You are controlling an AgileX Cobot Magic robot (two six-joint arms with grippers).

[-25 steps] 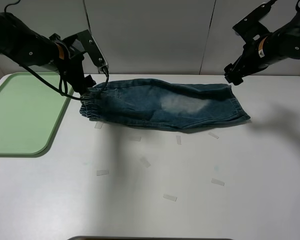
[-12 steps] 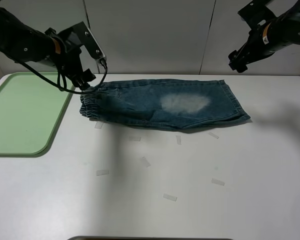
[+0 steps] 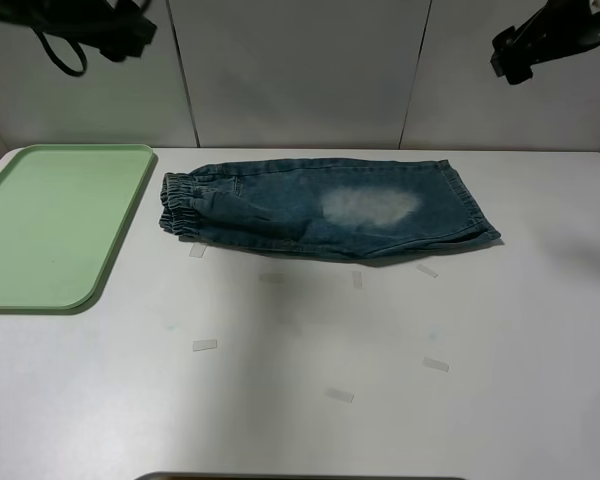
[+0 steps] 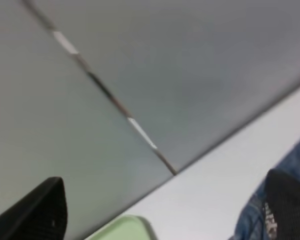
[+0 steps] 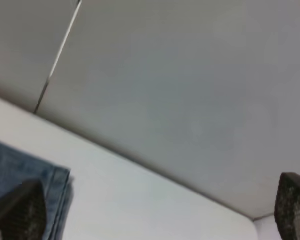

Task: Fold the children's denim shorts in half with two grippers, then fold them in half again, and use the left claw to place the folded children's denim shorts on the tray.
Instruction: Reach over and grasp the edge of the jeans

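On the white worktop [image 3: 300,340] lie the children's denim shorts [image 3: 320,210]. We see the left tool [image 4: 165,205] and right tool [image 5: 160,205] poised high by the wall [image 3: 300,70], both spread and empty.

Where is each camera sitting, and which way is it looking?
Exterior high: up high in front, looking down on the table, the denim shorts and the tray; the left arm and right arm peek in at the top corners.
Left wrist: on the left arm, facing the back wall; the left gripper shows both fingers, wide apart.
Right wrist: on the right arm, also facing the wall; the right gripper shows both fingers, wide apart.
Shared: all three see the shorts.
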